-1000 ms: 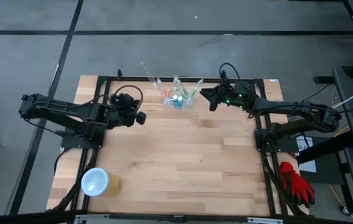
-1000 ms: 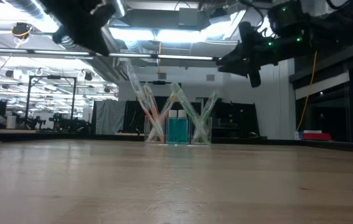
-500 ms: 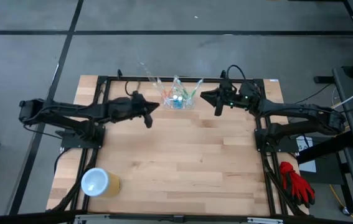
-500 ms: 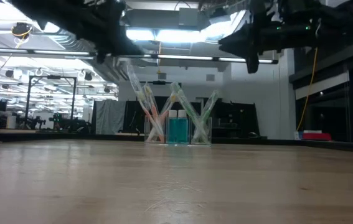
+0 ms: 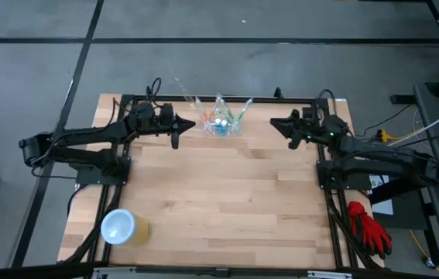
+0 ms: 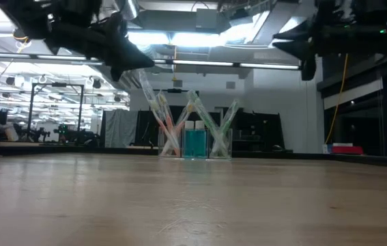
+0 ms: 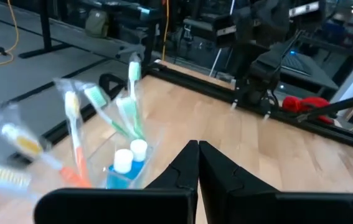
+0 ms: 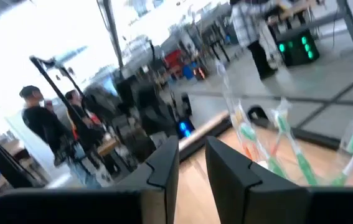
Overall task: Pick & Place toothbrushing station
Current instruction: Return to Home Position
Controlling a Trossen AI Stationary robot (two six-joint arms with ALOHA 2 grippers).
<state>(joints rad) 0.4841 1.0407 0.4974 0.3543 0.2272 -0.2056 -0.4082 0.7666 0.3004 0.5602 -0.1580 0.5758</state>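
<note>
The toothbrushing station (image 5: pixel 221 124) is a small clear holder with several toothbrushes fanning out of it and blue, white-capped containers inside. Its base rests on the wooden table near the far edge; it also shows in the low view (image 6: pixel 194 142) and both wrist views (image 7: pixel 123 163) (image 8: pixel 276 155). My left gripper (image 5: pixel 190 124) hovers just left of it at about brush-top height (image 6: pixel 135 67), with its fingers shut (image 7: pixel 198 149) and empty. My right gripper (image 5: pixel 273 122) hangs in the air to the station's right (image 6: pixel 285 44), mostly shut and empty.
A yellow cup with a white top (image 5: pixel 125 227) stands at the table's near left corner. Red gloves (image 5: pixel 370 229) lie off the table's right side. A black frame (image 5: pixel 227 99) runs along the far edge. People stand in the room beyond (image 8: pixel 45 130).
My left gripper has swung from the table's left part toward the far edge and toward the station, ending close beside its left side. My right gripper has drawn back from the station toward the table's right edge. The station has not moved.
</note>
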